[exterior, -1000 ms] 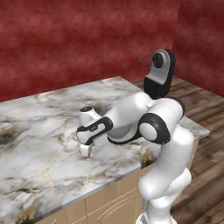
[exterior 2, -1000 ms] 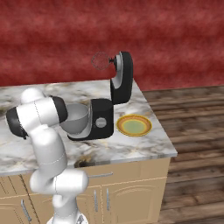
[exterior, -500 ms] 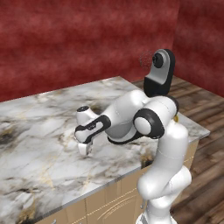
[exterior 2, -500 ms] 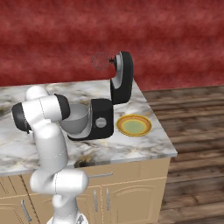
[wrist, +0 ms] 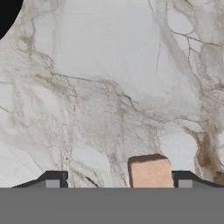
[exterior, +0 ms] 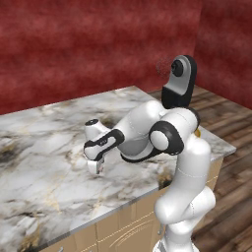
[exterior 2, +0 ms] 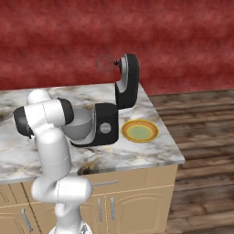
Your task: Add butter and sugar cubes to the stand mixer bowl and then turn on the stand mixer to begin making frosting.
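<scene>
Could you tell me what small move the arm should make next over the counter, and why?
Probably close the end effector on the tan block, likely the butter. The block sits on the marble counter between the open fingertips, nearer one side, so centring first may help.

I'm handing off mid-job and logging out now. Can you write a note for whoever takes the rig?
Tool: open, low over the counter, left of the mixer. A tan block, likely the butter, lies between the tips, nearer one tip, not gripped.
Mixer: head tilted up, bowl seated on its base. I can't tell what is in the bowl. A plate sits beside the mixer.
Done: tool lined up on the block.
Left: grip the block, drop it in the bowl, add sugar cubes, switch the mixer on.
</scene>
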You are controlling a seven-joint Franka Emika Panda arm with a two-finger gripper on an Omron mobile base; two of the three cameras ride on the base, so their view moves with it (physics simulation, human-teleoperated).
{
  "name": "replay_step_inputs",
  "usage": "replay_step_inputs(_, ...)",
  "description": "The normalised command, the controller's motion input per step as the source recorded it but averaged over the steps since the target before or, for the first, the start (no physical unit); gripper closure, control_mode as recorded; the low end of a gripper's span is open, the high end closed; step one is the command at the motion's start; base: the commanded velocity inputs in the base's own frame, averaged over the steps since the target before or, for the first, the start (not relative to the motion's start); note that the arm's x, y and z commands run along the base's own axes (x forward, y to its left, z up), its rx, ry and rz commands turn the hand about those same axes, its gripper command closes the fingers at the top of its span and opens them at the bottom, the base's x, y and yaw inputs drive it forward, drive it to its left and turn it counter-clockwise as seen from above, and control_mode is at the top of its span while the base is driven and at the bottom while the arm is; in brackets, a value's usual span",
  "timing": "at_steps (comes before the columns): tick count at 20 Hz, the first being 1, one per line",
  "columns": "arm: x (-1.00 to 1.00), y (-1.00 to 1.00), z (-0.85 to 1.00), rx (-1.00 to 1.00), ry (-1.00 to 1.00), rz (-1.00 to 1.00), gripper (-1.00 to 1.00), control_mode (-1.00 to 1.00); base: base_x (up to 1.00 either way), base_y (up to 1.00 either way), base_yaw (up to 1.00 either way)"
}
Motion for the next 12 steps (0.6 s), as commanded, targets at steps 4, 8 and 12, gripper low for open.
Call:
replay_step_inputs(4,-0.16,0.09,-0.33,-0.03,0.0,0.0,1.0,-1.0,0.0,0.0,0.0)
replay_step_inputs(8,-0.25,0.01,-0.39,0.0,0.0,-0.01,1.0,-1.0,0.0,0.0,0.0)
replay_step_inputs(12,-0.33,0.0,-0.39,0.0,0.0,-0.01,1.0,-1.0,0.0,0.0,0.0)
